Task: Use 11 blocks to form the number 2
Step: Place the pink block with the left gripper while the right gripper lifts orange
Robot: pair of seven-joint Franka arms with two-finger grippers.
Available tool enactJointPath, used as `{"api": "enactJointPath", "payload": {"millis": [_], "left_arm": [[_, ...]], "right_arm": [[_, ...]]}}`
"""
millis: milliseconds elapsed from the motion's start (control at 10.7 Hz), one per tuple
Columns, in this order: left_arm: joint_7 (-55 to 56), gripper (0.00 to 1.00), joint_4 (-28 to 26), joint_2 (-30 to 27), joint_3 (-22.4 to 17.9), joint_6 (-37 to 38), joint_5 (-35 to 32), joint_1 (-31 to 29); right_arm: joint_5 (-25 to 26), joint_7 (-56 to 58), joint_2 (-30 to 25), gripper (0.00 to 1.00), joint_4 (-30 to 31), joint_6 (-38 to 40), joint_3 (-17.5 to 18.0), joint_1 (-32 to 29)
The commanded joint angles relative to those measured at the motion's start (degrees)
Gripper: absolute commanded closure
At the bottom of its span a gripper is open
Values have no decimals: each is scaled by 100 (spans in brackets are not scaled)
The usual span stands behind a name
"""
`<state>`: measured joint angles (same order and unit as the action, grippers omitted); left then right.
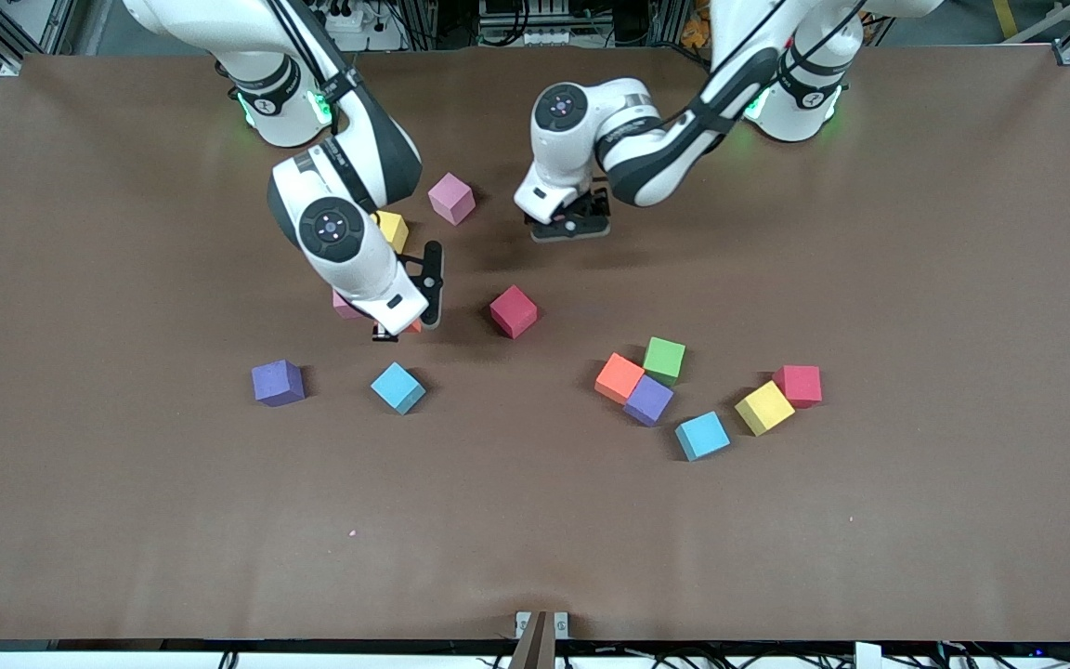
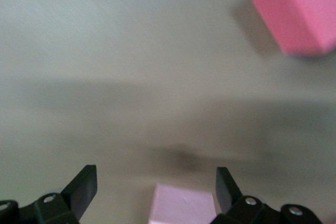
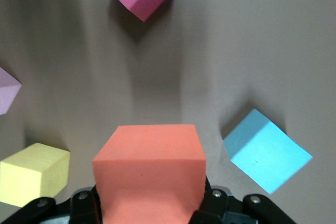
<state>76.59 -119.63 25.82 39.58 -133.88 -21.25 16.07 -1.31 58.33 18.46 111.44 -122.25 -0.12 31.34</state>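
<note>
Right hand (image 3: 149, 205) grips an orange block (image 3: 149, 166), well above the table (image 1: 126, 520), a light blue block (image 1: 397, 387) just beside it. Left hand (image 2: 156, 192) hangs wide and empty, a pale pink block (image 2: 181, 205) under its fingers and a red block (image 1: 513, 311) nearby. No number 2 formed: 6 blocks cluster loosely toward the left arm's end.

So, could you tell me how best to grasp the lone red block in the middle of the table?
Come straight down on the red block and pinch two opposite flat side faces, turning the fingers to its skewed pose. It sits apart from the other blocks, so all four sides look clear.
</note>
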Motion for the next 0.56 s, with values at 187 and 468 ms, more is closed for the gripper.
{"api": "enactJointPath", "payload": {"millis": [187,468], "left_arm": [[-430,0,422,-183,217,679,-2,-1184],[-1600,0,580,-121,191,706,-11,-1930]], "right_arm": [[52,-1032,-395,59,404,17,-14,845],[52,-1744,-387,59,440,17,-14,1390]]}}
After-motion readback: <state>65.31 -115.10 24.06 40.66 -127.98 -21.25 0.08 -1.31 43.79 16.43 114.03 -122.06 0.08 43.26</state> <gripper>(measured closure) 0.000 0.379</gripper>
